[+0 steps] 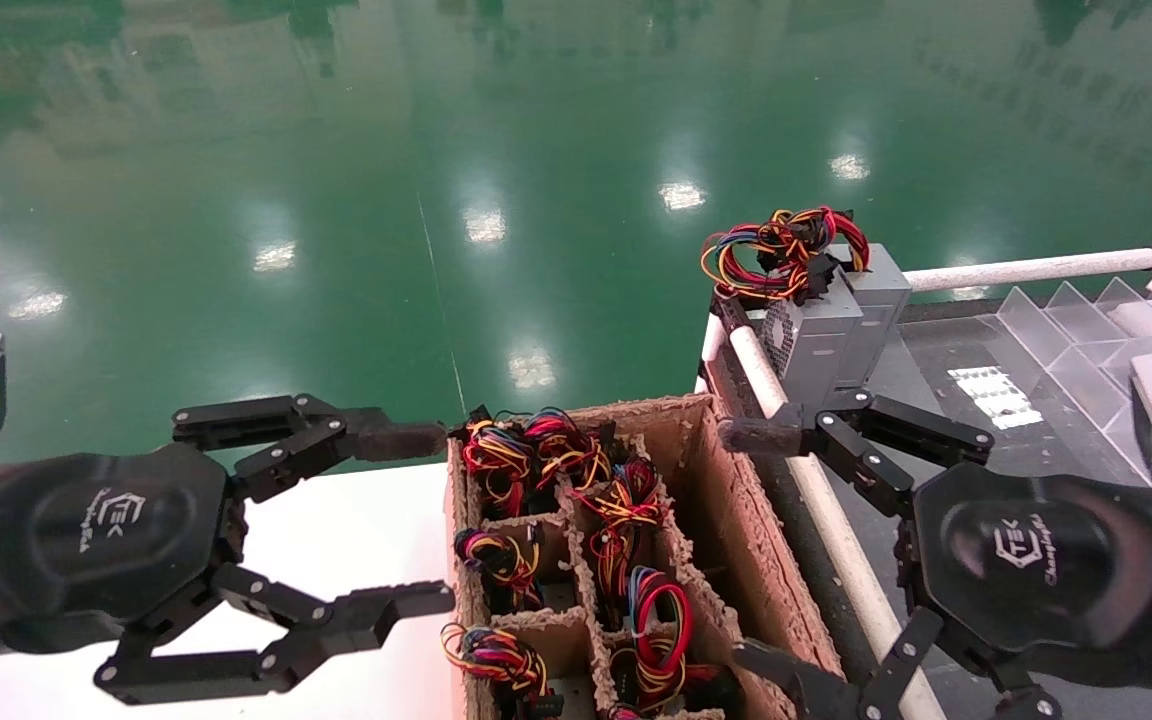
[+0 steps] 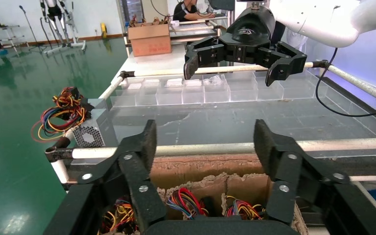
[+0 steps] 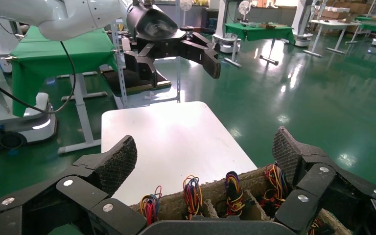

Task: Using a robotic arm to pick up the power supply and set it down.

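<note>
Power supply (image 1: 829, 335) is the grey box with the honeycomb grille, standing at the far left corner of the right-hand bench (image 1: 946, 400), just inside the white rail (image 1: 816, 490), with its red, yellow and orange wire bundle (image 1: 781, 250) piled on top.

Nearest the robot, both grippers hang open above the work. The left gripper (image 1: 416, 520) is over the white bench (image 1: 336, 540), its fingertips reaching the left wall of the cardboard crate (image 1: 736, 520). The right gripper (image 1: 756, 545) is over the crate's right wall and the rail, jaws spread wide and holding nothing. Between them, the crate's divided cells hold other wire-topped units (image 1: 556, 460), which are not the target.

Farther out, the supply lies ahead of the right gripper and a little to its right, just beyond its far fingertip (image 1: 751, 436). The left gripper is well apart from it, with the whole crate in between, so the right arm looks the plain choice for the pick.

The box stands upright with its long axis vertical and the grille facing the crate; the left wrist view shows the grille (image 2: 85, 134) beside the rail corner. By my judgement, the jaws must move forward and span the box's grey sides below the wires.

Beyond it are clear plastic dividers (image 1: 1086, 320).
</note>
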### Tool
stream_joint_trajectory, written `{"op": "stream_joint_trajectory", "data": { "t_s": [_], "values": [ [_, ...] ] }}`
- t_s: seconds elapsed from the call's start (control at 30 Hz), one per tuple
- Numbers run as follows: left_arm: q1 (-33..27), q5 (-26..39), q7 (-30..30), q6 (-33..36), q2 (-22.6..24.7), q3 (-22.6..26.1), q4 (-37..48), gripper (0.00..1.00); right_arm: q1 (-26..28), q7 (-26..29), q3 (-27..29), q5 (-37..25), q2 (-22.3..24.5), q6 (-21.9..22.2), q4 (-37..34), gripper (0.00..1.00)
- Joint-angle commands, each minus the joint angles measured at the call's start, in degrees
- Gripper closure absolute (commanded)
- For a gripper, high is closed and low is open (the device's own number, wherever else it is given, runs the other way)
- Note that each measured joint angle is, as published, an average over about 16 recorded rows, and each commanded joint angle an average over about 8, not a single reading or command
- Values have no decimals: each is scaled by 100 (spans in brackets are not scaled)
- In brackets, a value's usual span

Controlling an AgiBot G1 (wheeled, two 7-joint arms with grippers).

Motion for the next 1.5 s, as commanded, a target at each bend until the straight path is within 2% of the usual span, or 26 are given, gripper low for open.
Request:
{"op": "stream_joint_trajectory", "data": {
  "t_s": [0.03,0.33,0.6,0.77,0.97,1.2,1.27,1.3,1.33,1.43,1.5],
  "values": [
    [0,0,0,0,0,0,0,100,0,0,0,0,0,0,0,0],
    [0,0,0,0,0,0,1,100,13,22,-20,-53,-2,35,-9,0],
    [-1,0,1,1,0,1,2,100,96,277,-204,-469,-46,359,-88,0],
    [-1,0,1,1,0,1,2,100,160,556,-474,-952,-137,566,-151,0],
    [-1,-1,1,1,0,2,2,100,412,955,-992,-1838,-406,697,-208,0],
    [-2,-1,2,1,0,2,2,100,747,1273,-1407,-2429,-695,523,-301,2],
    [-2,-1,2,1,0,2,2,100,817,1295,-1463,-2449,-738,397,-335,17],
    [-2,-1,2,1,0,2,2,99,846,1295,-1482,-2443,-752,329,-350,30],
    [-2,-1,2,1,0,3,2,93,870,1291,-1498,-2431,-761,261,-363,42],
    [-2,-1,2,1,0,3,2,55,915,1256,-1539,-2405,-770,82,-384,80],
    [-2,-1,2,1,0,3,2,30,924,1223,-1570,-2416,-777,-3,-390,97]
  ]
}}
